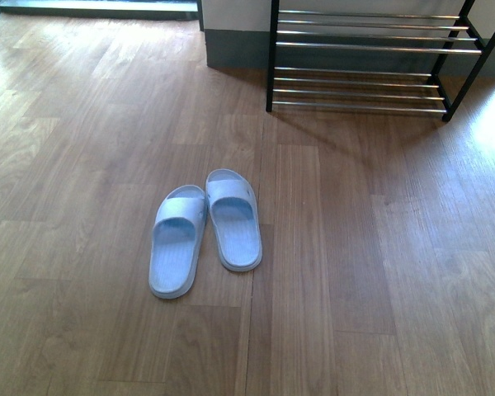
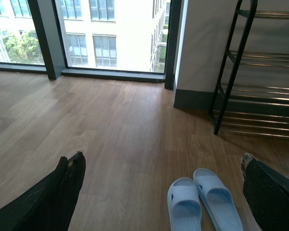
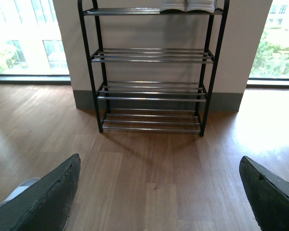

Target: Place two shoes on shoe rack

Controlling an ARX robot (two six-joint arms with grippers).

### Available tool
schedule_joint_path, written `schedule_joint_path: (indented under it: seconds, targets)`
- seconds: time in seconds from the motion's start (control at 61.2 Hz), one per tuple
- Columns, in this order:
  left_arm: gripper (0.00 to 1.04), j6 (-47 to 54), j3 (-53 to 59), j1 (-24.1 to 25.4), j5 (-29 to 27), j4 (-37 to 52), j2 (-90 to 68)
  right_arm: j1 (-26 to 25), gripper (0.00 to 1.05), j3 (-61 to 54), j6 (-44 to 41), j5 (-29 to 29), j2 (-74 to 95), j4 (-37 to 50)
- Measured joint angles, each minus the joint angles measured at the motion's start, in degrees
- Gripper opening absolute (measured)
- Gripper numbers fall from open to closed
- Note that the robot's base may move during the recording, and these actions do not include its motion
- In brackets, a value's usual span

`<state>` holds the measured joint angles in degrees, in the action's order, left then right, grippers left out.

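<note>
Left gripper (image 2: 159, 160): jaws spread wide and gripping nothing; the two dark fingers sit in the lower left and lower right corners of the left wrist view.
Right gripper (image 3: 160, 160): jaws also spread wide and empty, one finger in each lower corner of the right wrist view.
Nearer slide (image 1: 177, 241): pale blue, flat on its sole, left of centre in the lower half of the front view; it also shows at (image 2: 184, 209).
Farther slide (image 1: 233, 219): same colour, just beside the first and slightly higher in the frame, the two toe ends close together; seen too at (image 2: 217, 199).
Shoe rack (image 1: 359, 47): black frame with chrome bars, at the upper right of the front view, well apart from the slides; it fills the upper middle of the right wrist view (image 3: 151, 98), where four tiers show.
White-soled shoes (image 3: 188, 6): a pair on the rack's top tier, cut off by the top edge, so the uppers cannot be made out.
Floor (image 1: 379, 272): brown wood planks.
Wall (image 3: 149, 33): pale, directly behind the rack.
Window (image 2: 111, 33): upper left of the left wrist view.
</note>
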<state>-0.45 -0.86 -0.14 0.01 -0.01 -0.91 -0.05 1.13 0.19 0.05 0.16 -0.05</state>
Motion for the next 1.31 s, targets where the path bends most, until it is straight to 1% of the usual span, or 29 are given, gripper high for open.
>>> schedule_joint_path:
  seconds: [1.079, 1.095, 1.161, 1.193, 1.226, 1.308]
  targets:
    - [0.95, 0.0, 0.0, 0.0, 0.0, 0.0, 0.0, 0.0, 0.96, 0.0, 0.0, 0.0, 0.0, 0.0]
    - [0.95, 0.0, 0.0, 0.0, 0.0, 0.0, 0.0, -0.2, 0.96, 0.0, 0.0, -0.8, 0.1, 0.0]
    - [0.95, 0.0, 0.0, 0.0, 0.0, 0.0, 0.0, -2.2, 0.96, 0.3, 0.3, -10.6, 2.2, -0.1]
    - [0.95, 0.0, 0.0, 0.0, 0.0, 0.0, 0.0, -1.5, 0.96, 0.7, 0.4, -12.5, 4.4, -0.3]
    - [0.95, 0.0, 0.0, 0.0, 0.0, 0.0, 0.0, 0.1, 0.96, 1.0, 0.4, -12.2, 6.8, -0.3]
    - [0.95, 0.0, 0.0, 0.0, 0.0, 0.0, 0.0, 6.8, 0.96, 2.3, 0.4, -7.6, 15.5, 3.7]
